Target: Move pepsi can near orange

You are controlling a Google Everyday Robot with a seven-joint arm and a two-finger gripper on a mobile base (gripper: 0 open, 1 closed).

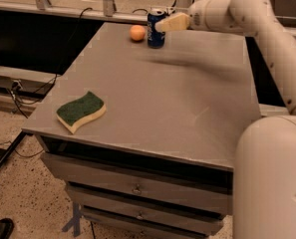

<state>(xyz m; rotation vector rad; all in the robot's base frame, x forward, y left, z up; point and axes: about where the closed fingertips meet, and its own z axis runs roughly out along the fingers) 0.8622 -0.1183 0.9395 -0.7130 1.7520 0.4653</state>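
pepsi can: upright, far edge of table
orange: just beside pepsi can, at 9 o'clock
gripper: against pepsi can from 3 o'clock
jaws: spread

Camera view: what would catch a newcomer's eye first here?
The big white arm stretched over the far end of the grey table stands out most, its gripper at the upright pepsi can. The can stands close beside the orange near the table's far edge. Next comes the green-and-yellow sponge, lying alone near the front left corner.
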